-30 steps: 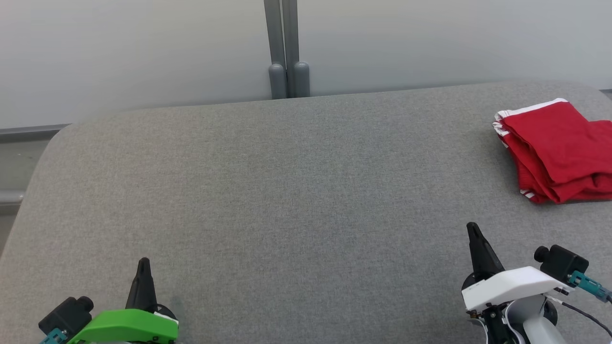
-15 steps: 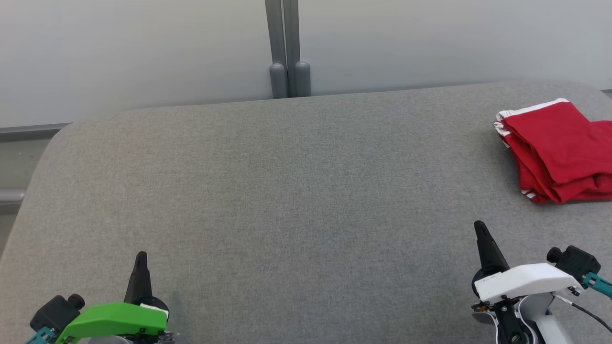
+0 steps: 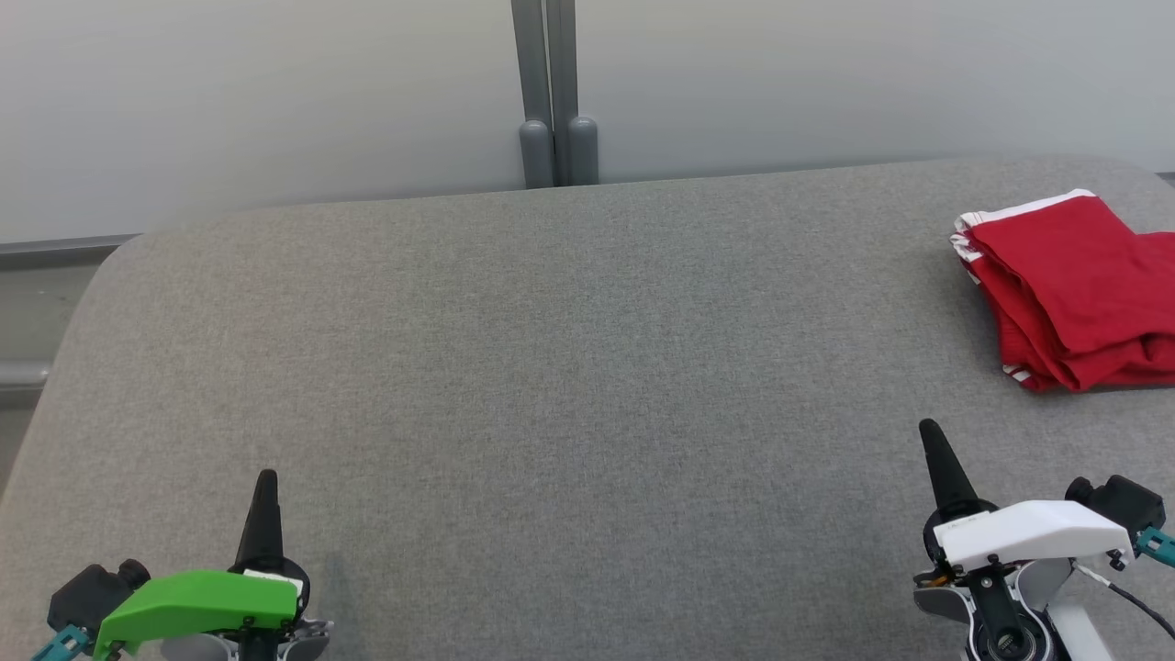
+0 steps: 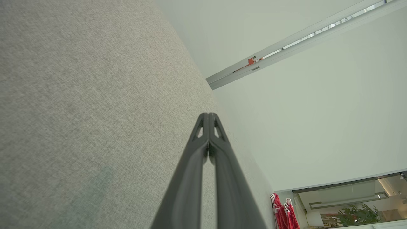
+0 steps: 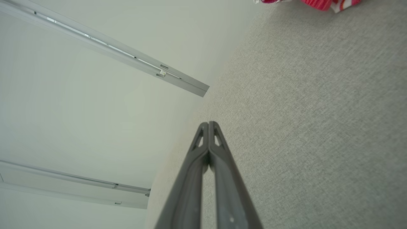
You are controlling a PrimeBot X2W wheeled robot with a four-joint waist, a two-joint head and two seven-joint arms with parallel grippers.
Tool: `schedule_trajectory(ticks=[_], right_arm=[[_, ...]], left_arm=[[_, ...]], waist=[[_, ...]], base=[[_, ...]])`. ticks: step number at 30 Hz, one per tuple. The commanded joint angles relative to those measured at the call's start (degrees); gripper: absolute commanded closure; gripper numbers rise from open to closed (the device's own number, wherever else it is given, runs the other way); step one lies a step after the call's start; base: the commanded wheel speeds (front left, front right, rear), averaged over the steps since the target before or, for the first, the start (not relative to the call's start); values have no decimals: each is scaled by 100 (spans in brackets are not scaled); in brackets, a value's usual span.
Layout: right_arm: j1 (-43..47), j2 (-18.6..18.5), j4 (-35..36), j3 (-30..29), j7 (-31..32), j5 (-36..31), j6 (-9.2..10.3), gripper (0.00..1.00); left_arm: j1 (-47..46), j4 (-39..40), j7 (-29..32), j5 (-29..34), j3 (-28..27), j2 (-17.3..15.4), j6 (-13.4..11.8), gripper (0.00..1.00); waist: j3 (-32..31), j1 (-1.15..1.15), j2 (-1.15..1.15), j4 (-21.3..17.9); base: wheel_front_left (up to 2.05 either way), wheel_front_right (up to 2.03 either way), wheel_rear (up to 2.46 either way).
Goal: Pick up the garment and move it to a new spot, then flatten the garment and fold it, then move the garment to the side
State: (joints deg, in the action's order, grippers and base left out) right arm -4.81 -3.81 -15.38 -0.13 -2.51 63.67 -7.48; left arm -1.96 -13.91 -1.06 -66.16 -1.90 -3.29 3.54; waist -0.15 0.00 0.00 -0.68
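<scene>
The garment (image 3: 1079, 289) is red with white trim and lies folded in a stack at the far right of the grey table (image 3: 569, 367); its edge also shows at the top of the right wrist view as the garment (image 5: 318, 3) and small in the left wrist view as the garment (image 4: 283, 213). My left gripper (image 3: 265, 479), under a green cover, sits at the lower left, shut and holding nothing. My right gripper (image 3: 929, 429), under a white cover, is at the lower right, well short of the garment, shut and empty. In each wrist view the fingertips (image 4: 208, 116) (image 5: 208, 124) touch.
A grey double post (image 3: 555, 92) stands against the pale wall behind the table's far edge. The table's rounded left corner (image 3: 110, 266) drops to a floor strip. Bare grey cloth spans the middle between both grippers.
Both grippers have drifted slightly outward in the head view: the left one left and slightly up, the right one to the right. The garment has stayed put.
</scene>
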Motion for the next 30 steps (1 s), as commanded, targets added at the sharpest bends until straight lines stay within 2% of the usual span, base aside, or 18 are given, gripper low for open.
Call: schedule_trajectory(ticks=[1, 30], right_arm=[[-113, -24, 77, -40, 48, 176, -3, 100], [-138, -13, 124, -300, 456, 1678, -3, 100]], left_arm=[[-147, 40, 45, -160, -53, -19, 46, 100], [-326, 12, 439, -1489, -287, 11, 246, 100]], waist=[[1, 0, 0, 2], [16, 0, 0, 33]], base=[[0, 0, 0], [0, 0, 0]])
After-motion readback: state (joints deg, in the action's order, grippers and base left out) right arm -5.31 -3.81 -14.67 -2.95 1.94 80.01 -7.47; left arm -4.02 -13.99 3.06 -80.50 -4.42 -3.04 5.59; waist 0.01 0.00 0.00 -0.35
